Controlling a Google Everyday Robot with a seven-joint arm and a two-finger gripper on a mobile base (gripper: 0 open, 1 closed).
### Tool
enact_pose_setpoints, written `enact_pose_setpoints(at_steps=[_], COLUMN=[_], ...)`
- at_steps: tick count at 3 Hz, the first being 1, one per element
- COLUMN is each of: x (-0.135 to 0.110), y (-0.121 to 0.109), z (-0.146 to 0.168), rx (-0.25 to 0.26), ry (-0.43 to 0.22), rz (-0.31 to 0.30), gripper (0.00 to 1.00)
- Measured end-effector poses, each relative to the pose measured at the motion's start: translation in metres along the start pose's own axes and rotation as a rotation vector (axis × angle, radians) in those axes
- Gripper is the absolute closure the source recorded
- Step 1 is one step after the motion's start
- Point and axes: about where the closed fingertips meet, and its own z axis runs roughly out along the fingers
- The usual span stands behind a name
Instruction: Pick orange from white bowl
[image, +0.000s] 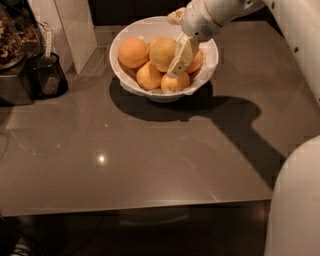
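The white bowl (129, 86) stands at the back middle of the grey table and holds several oranges. The largest, duller yellowish orange (161, 52) lies in its middle, between a brighter fruit (133, 51) on the left and smaller ones at the front. My gripper (175, 71) reaches down from the upper right into the bowl. It lies against the right side of the large orange, with its tip between that orange and the front fruit (176, 84).
A glass jar of brown pieces on a dark base and a black cup stand at the left edge. A pale upright panel (75, 30) is behind them. My white arm and body (297, 190) fill the right side. The table's front edge (140, 206) runs below.
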Motion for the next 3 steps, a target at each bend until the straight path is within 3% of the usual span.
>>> enact_pose_setpoints(at_steps=[1,3], x=[0.0079,0.008], y=[0.0017,0.0017], z=[0.0164,0.0167], rx=[-0.031,-0.032], ry=[-0.004,-0.004], rz=[0.028,0.028], gripper=[0.0,0.42])
